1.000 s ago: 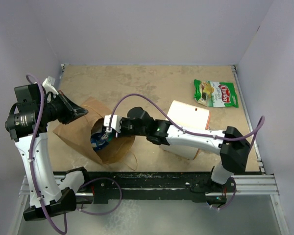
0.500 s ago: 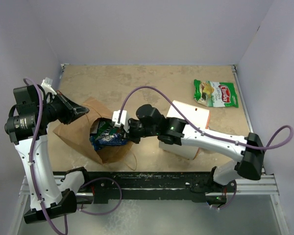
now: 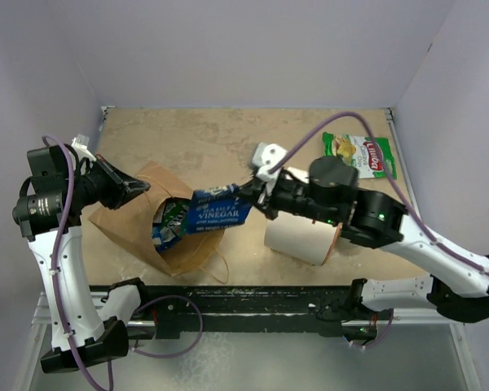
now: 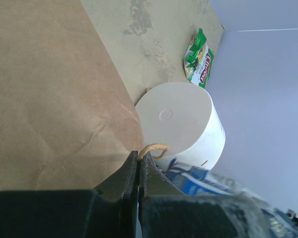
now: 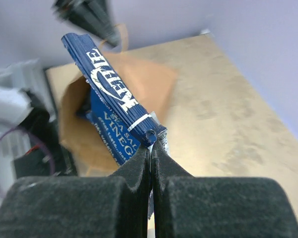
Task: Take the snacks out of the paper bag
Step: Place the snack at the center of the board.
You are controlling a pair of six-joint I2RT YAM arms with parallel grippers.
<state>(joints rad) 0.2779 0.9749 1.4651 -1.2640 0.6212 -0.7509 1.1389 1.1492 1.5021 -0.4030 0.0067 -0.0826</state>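
Note:
The brown paper bag (image 3: 138, 213) lies on its side at the left, mouth facing right. My left gripper (image 3: 140, 188) is shut on its twisted paper handle (image 4: 153, 147) and holds the upper edge up. My right gripper (image 3: 253, 195) is shut on the edge of a blue snack packet (image 3: 218, 210) and holds it in the air just right of the bag's mouth; it also shows in the right wrist view (image 5: 109, 94). Another packet (image 3: 168, 221), green and blue, lies in the bag's mouth. A green packet with a red logo (image 3: 360, 155) lies at the back right.
A large white cylinder (image 3: 301, 236) lies on its side under my right arm, right of the bag; it also shows in the left wrist view (image 4: 181, 119). A second bag handle (image 3: 221, 265) trails near the table's front edge. Walls close in at left, back and right.
My right gripper has pulled back to the right and up, drawing the blue packet out of the bag's mouth. The left gripper has kept its hold on the handle.

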